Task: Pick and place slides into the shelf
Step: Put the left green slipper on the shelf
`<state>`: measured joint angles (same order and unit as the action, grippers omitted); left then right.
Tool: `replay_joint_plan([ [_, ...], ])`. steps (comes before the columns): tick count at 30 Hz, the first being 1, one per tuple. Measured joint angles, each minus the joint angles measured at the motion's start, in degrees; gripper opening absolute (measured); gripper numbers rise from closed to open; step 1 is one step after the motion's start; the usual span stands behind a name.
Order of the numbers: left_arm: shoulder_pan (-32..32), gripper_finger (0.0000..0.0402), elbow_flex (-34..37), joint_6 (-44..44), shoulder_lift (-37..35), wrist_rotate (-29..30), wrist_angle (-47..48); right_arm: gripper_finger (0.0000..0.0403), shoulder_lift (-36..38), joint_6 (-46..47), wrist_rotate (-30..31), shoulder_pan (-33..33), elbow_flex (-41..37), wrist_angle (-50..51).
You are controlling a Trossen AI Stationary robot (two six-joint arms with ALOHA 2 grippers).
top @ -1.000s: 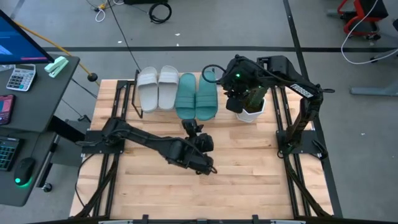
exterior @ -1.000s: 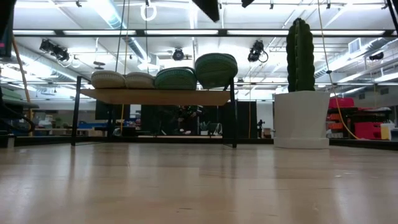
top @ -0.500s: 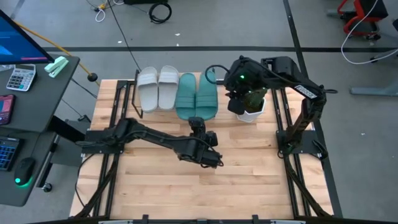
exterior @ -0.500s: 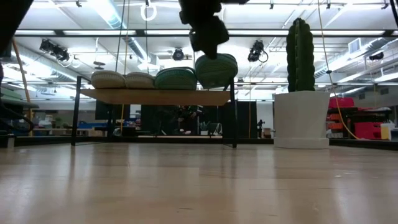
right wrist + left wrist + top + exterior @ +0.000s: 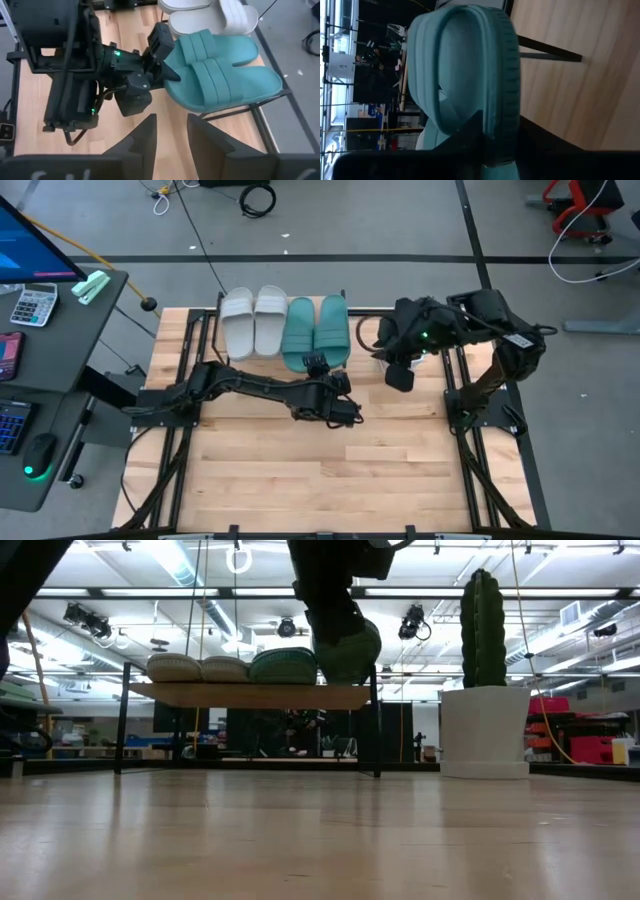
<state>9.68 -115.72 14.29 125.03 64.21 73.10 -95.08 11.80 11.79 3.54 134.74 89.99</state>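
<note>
Counter (image 5: 300,480): slatted wood, bare at its centre and 6 o'clock half; all the work sits along the 12 o'clock edge.
Shelf (image 5: 250,695): low rack on thin black legs at 12 o'clock, its board raised off the counter so the slides rest on top.
Cactus pot (image 5: 484,730): white pot with a tall green cactus, standing at about 2 o'clock beside the shelf; my right arm hangs over it in the high view.
Slides (image 5: 285,328): all four lie side by side on the shelf board, the two pale ones toward 11 o'clock, the two teal ones next to them, the pale pair's toes pointing to 12 o'clock, the teal pair's to 6 o'clock. I judge the row nearly complete.
Rightmost teal slide (image 5: 465,75): its toe end juts past the shelf's near edge, which is why my left claw is at it, presumably to seat it square.
Left claw (image 5: 318,363): reaching in from 9 o'clock to that slide's toe end; its dark fingers touch the sole rim, but I cannot tell whether they are clenched on it or merely pressing.
Right claw (image 5: 170,132): empty, fingers released with a narrow gap, held off at 2 o'clock, looking across at the shelf, clear of my left arm's work.
</note>
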Motion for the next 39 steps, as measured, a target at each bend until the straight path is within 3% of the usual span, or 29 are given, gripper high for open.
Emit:
replay_joint_plan([
  [4, -0.3, 0.0048, 0.0, -1.0, 0.0, -0.1, 0.4, 0.0107, 0.1, 0.5, 3.0, 2.7, 0.0, 0.0],
  [17, -0.1, 0.0048, 0.0, -2.1, -0.1, 0.1, 14.4, 0.0084, 0.1, 0.4, 3.4, 4.9, 0.0, 0.0],
  [23, -0.1, 0.0048, 0.0, -3.1, -0.2, -0.2, 15.3, 0.0082, 0.1, 0.4, 3.5, 4.9, 0.0, 0.0],
  [39, -0.2, 0.0048, -0.1, -9.1, -0.5, -7.8, 15.1, 0.0076, 0.0, 0.1, 3.4, 4.9, 0.0, 0.0],
])
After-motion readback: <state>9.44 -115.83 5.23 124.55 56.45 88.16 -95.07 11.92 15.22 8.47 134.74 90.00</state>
